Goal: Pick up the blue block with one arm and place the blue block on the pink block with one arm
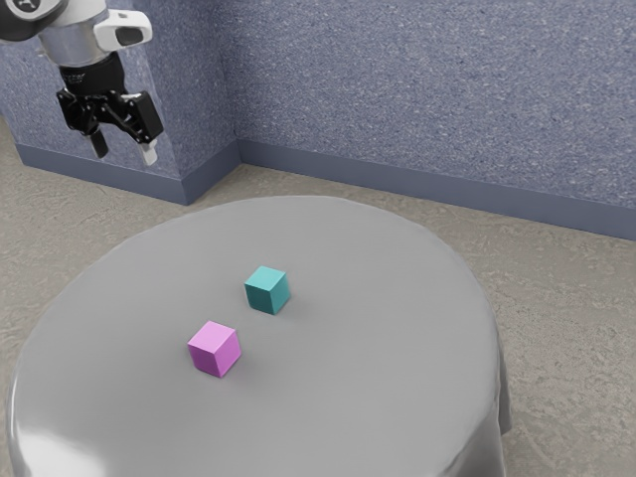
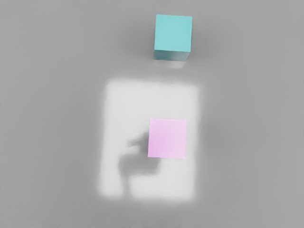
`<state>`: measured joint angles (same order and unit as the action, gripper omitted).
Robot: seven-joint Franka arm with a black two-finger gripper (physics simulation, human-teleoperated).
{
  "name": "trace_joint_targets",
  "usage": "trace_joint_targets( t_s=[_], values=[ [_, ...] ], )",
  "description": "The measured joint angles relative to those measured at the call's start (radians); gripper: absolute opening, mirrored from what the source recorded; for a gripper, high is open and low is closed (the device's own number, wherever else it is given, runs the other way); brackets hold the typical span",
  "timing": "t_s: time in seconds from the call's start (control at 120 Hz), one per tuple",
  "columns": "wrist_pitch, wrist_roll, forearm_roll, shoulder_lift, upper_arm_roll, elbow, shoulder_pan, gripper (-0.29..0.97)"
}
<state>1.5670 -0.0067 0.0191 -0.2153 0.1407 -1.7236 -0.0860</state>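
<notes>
The black two-finger gripper [image 1: 124, 151] hangs at ten o'clock above the round grey table [image 1: 397, 397], fingers apart, empty. The teal-blue cube [image 1: 267, 289] rests mid-table, at one o'clock from the pink cube [image 1: 215, 348], not touching.

Two blocks are sitting apart near the middle of a round desk [image 1: 417, 298], with the tool [image 1: 124, 152] hanging high off to one side.

The far block [image 1: 267, 289] is resting on the desk close to its centre. The near block [image 1: 215, 348] is sitting just in front of it and a little toward the exterior view's left, near but not touching. The tool is hanging well above the desk's back edge at the exterior view's upper left, well apart from both blocks. In the wrist view the near block [image 2: 167, 138] is lying roughly under the hand, with the far block [image 2: 173, 34] sitting beyond it on the desk [image 2: 47, 118]. A wall [image 1: 447, 89] is standing behind the desk.
</notes>
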Motion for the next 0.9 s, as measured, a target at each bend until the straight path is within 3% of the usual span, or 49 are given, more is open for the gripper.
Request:
trace_joint_targets(
  t_s=[0.208, 0.325, 0.592, 0.9],
  values=[
    [0.001, -0.003, 0.008, 0.003, 0.025, -0.004, 0.007, 0.68],
    [0.017, -0.008, -0.010, 0.063, 0.021, -0.003, 0.001, 0.68],
    [0.197, -0.067, -0.040, 0.373, -0.019, -0.005, 0.006, 0.68],
    [0.452, -0.105, -0.102, 0.564, -0.048, -0.003, 0.008, 0.68]
  ],
)
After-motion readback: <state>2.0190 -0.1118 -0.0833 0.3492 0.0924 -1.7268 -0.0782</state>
